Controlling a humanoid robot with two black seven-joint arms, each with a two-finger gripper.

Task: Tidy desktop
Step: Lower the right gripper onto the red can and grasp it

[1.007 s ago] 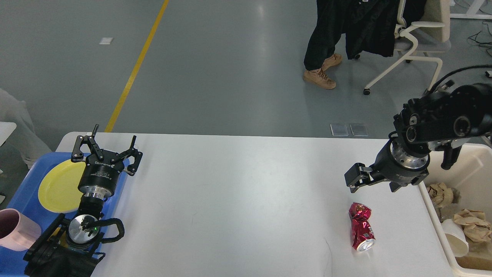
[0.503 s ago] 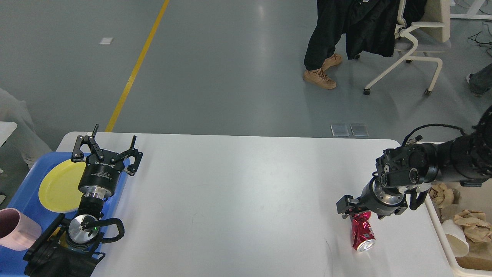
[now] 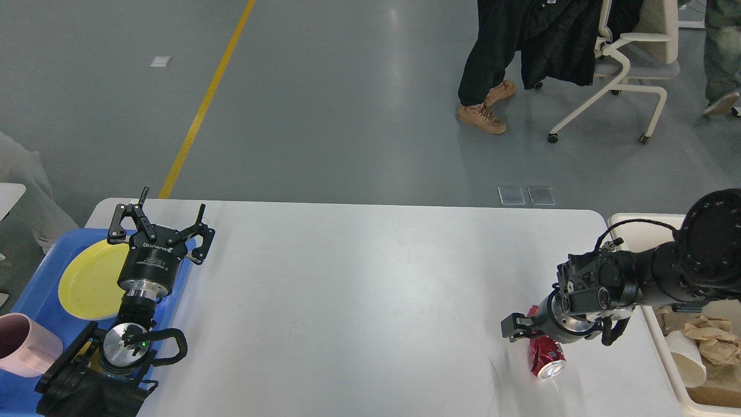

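Observation:
The desktop [image 3: 359, 301] is a wide white tabletop. A crushed red can [image 3: 547, 360] lies on it near the right front, its open silver end facing me. My right gripper [image 3: 524, 327] is low over the can's far end and covers that end. One dark finger shows left of the can, but the other is hidden, so whether the jaws grip the can does not show. My left gripper [image 3: 159, 223] hangs open over the table's left edge, fingers spread and holding nothing.
A blue tray [image 3: 35, 289] at the left holds a yellow plate [image 3: 87, 284] and a pink cup [image 3: 23, 344]. A cream bin [image 3: 642, 223] at the right holds crumpled brown paper [image 3: 706, 336] and a white paper cup [image 3: 686, 359]. A person and a chair are on the floor beyond the table.
My right arm has come down and toward me, from above the table onto the far end of the red can. The left arm and the can have not moved.

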